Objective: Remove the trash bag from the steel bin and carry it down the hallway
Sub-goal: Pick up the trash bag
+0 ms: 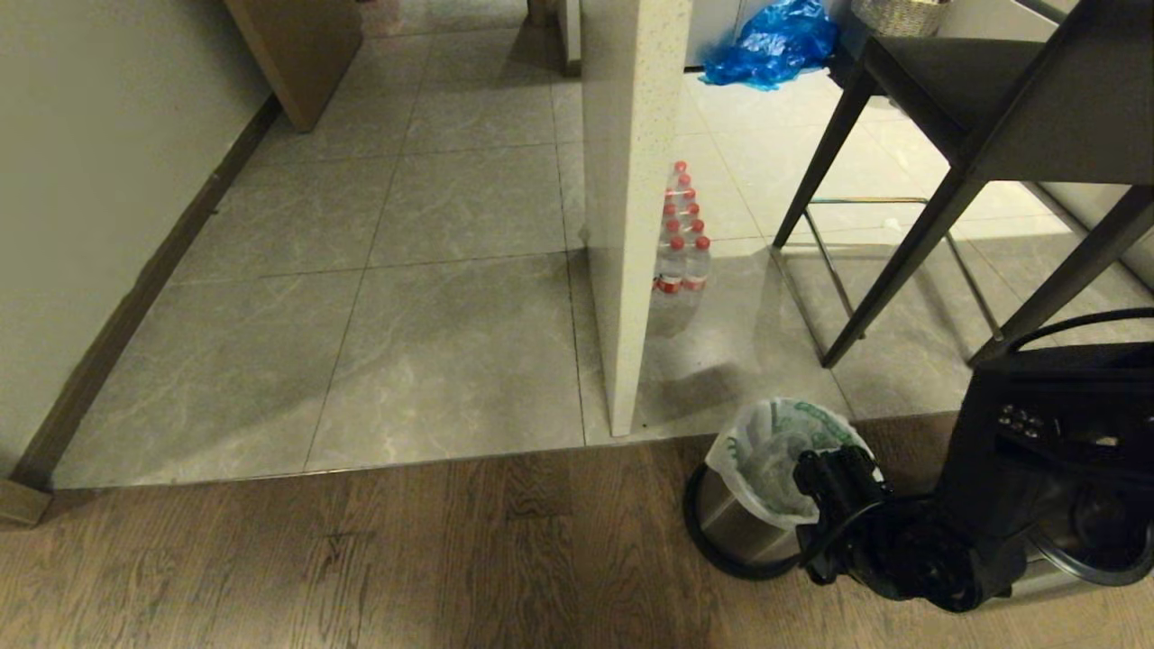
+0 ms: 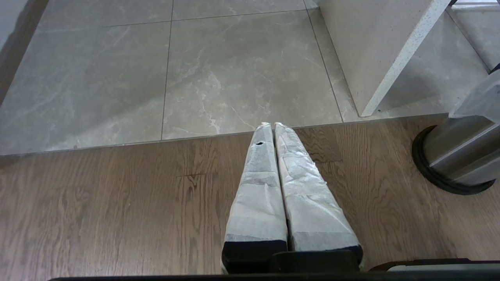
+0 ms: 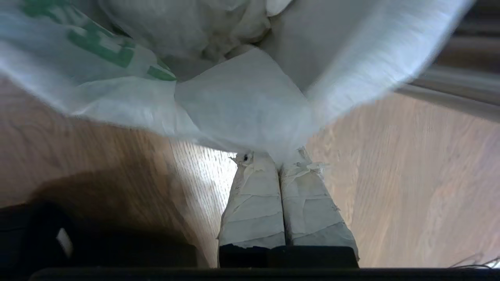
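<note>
The right gripper (image 3: 279, 158) is clenched on the rim of the trash bag (image 1: 775, 451), which still sits in the steel bin (image 1: 735, 527) directly ahead of it. Lifting out and the carry down the hallway (image 1: 433, 270) remain; the left gripper (image 2: 272, 125) hangs closed and empty, well aside.

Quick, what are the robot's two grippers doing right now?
Left gripper: shut, holding nothing.
Right gripper: shut on the trash bag, pinching its edge.

I see brown wood planks (image 1: 361, 559) at six o'clock meeting grey marbled tiles (image 1: 451, 342). A speckled white partition (image 1: 631, 180) stands at twelve, a dark chair (image 1: 974, 135) at two, a beige wall (image 1: 99, 180) at nine.
</note>
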Tool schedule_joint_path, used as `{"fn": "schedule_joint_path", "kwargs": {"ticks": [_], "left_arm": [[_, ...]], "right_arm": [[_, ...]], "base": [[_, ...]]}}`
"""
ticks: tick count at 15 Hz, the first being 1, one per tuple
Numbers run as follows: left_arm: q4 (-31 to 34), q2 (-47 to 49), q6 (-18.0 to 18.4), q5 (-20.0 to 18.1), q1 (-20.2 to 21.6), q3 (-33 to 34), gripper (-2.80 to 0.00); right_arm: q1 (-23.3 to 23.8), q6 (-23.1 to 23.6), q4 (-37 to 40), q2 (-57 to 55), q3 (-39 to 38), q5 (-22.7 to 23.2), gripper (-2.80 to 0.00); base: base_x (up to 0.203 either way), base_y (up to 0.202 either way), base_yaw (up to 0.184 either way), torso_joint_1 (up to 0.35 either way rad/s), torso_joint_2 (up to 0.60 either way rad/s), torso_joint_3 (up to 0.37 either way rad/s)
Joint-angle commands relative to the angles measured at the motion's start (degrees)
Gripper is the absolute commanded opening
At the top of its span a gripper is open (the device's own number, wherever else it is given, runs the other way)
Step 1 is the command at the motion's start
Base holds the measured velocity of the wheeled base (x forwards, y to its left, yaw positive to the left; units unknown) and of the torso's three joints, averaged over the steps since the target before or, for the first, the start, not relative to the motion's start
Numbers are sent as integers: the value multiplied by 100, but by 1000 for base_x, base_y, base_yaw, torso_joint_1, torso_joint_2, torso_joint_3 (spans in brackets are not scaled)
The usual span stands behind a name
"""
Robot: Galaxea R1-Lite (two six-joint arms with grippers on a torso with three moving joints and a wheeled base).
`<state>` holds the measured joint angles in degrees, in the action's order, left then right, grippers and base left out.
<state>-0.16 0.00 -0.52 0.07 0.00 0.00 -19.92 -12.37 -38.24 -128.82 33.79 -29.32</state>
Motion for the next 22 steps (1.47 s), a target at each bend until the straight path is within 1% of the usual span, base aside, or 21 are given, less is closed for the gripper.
{"fn": "schedule_joint_path", "kwargs": {"ticks": [1, 5, 8, 10, 14, 16, 19, 22], "left_arm": [[-2, -9, 0, 1, 0, 0, -280], [-2, -9, 0, 1, 0, 0, -280], [-2, -9, 0, 1, 0, 0, -280], [-2, -9, 0, 1, 0, 0, -280], [-2, -9, 0, 1, 0, 0, -280], [-2, -6, 0, 1, 0, 0, -280], [-2, -9, 0, 1, 0, 0, -280], [-2, -9, 0, 1, 0, 0, -280]], "right_arm": [[-3, -9, 150, 600, 43, -29, -280], [-3, 4, 849, 1296, 753, -71, -280], [1, -1, 1168, 1273, 1364, -188, -280], [54, 5, 1191, 964, 1856, -219, -280], [82, 13, 1177, -31, 2435, -302, -280], [77, 13, 1192, -356, 2752, -359, -280], [85, 7, 1188, -495, 2932, -382, -280], [125, -54, 1255, -461, 2917, -379, -280]], "base": [[0, 0, 0, 0, 0, 0], [0, 0, 0, 0, 0, 0], [0, 0, 0, 0, 0, 0], [0, 0, 0, 0, 0, 0], [0, 0, 0, 0, 0, 0], [0, 0, 0, 0, 0, 0], [0, 0, 0, 0, 0, 0], [0, 0, 0, 0, 0, 0]]}}
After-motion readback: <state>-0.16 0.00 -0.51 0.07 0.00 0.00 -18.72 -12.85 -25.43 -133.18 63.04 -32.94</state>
